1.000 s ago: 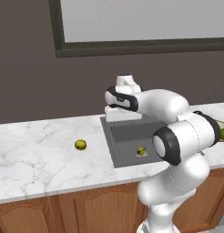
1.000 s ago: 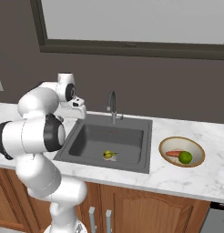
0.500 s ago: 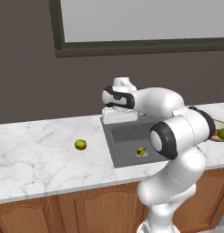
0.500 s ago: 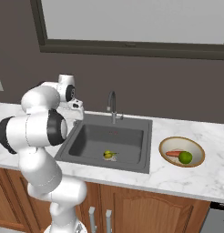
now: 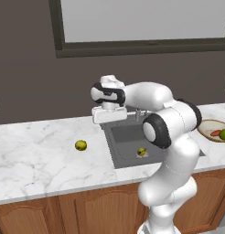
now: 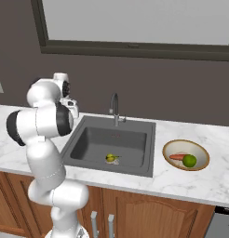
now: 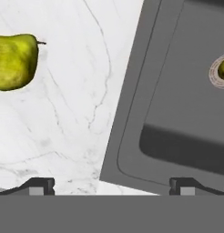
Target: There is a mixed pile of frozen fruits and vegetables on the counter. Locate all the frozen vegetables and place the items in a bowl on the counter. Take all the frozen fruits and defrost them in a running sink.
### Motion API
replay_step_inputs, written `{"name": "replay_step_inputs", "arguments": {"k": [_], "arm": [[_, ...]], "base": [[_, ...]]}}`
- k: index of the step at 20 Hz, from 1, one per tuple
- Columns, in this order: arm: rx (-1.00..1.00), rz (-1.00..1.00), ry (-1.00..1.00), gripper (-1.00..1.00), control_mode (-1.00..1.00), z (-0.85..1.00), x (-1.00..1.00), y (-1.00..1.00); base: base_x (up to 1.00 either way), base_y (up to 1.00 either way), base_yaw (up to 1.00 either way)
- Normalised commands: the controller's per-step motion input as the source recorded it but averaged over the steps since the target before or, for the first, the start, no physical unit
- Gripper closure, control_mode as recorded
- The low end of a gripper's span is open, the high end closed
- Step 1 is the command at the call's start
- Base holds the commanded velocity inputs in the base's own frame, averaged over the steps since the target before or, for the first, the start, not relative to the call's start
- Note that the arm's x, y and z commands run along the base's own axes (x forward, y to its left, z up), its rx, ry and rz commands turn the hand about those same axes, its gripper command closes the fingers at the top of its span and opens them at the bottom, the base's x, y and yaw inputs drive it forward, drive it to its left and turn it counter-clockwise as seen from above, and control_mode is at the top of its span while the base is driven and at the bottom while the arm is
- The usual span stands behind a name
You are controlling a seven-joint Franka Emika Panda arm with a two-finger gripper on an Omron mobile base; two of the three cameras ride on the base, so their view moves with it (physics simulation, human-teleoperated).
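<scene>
The small pear lies alone on the white marble counter, left of centre in the left base view and well apart from the sink; in the hand view it sits at the upper left, its thin dark stem pointing right. The yellow-green ball rests on the floor of the dark grey sink, at the drain (its edge just peeks in at the right border of the hand view). At the right of the right base view, the wooden-rimmed bowl holds the orange carrot and the bright green ball, touching each other. The tool hangs released, jaws spread wide and empty, above the sink's left rim, near the front corner
</scene>
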Motion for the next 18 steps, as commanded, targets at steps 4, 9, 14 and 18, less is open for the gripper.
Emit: {"name": "replay_step_inputs", "arguments": {"k": [4, 9, 14, 18], "arm": [[0.00, 0.04, 0.05, -1.00, -1.00, -0.12, 0.18, 0.45], [0.00, 0.03, 0.04, -1.00, -1.00, -0.08, 0.14, 0.45], [0.00, 0.00, 0.01, -1.00, -1.00, -0.20, 0.09, 0.44], [0.00, 0.00, -0.01, -1.00, -1.00, -0.26, 0.06, 0.39]], "base": [[0.00, 0.00, 0.00], [0.00, 0.00, 0.00], [0.00, 0.00, 0.00], [0.00, 0.00, 0.00]]}}
